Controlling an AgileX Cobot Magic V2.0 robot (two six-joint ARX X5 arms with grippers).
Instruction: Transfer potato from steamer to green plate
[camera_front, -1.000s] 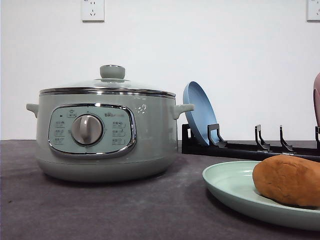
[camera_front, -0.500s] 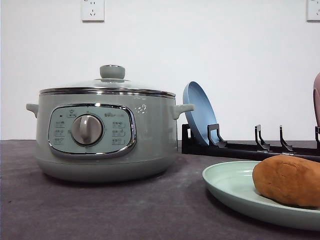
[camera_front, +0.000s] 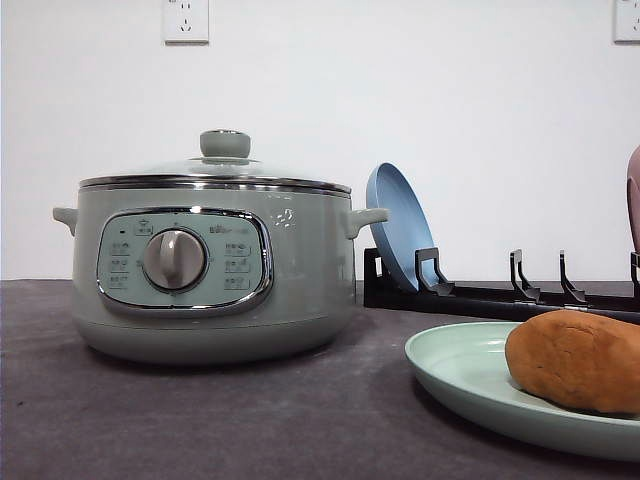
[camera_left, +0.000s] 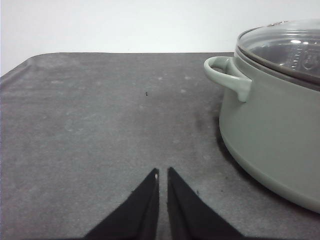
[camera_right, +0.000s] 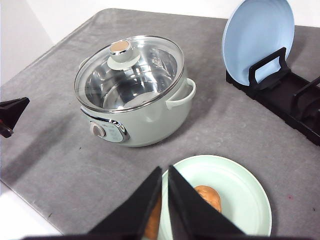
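- The left gripper (camera_left: 163, 172) hangs low over the bare grey table cloth (camera_left: 100, 125), off to the pot's left side; its two black fingers are drawn together with a thin slit between the tips, nothing held
- The steamer (camera_front: 210, 270) stands on the left half of the table, a round sage-green pot with a chrome-rimmed control panel (camera_front: 184, 262) and a silver dial (camera_front: 174, 260) in the middle
- There is small writing above and around the dial, with a short brand word to its upper right, all too fine to read; a faint little mark sits on the pot's body beside the panel
- Its glass lid (camera_right: 129, 72) with the green knob (camera_right: 120, 54) is on, and through the glass the shiny metal inside looks bare
- A blue plate (camera_front: 400, 225) stands on edge in a black rack (camera_front: 500, 290) just behind and to the right of the pot
- The green plate (camera_front: 450, 370) lies flat near the table's front right, pale mint, smooth and plain
- The potato (camera_front: 575, 360) rests on that plate toward its right side, an orange-brown oval lump with rough, matte skin
- The right gripper (camera_right: 164, 172) hovers above the plate and potato, its fingers nearly touching, empty
- A pinkish-brown edge (camera_front: 634, 195) shows at the far right, over the rack
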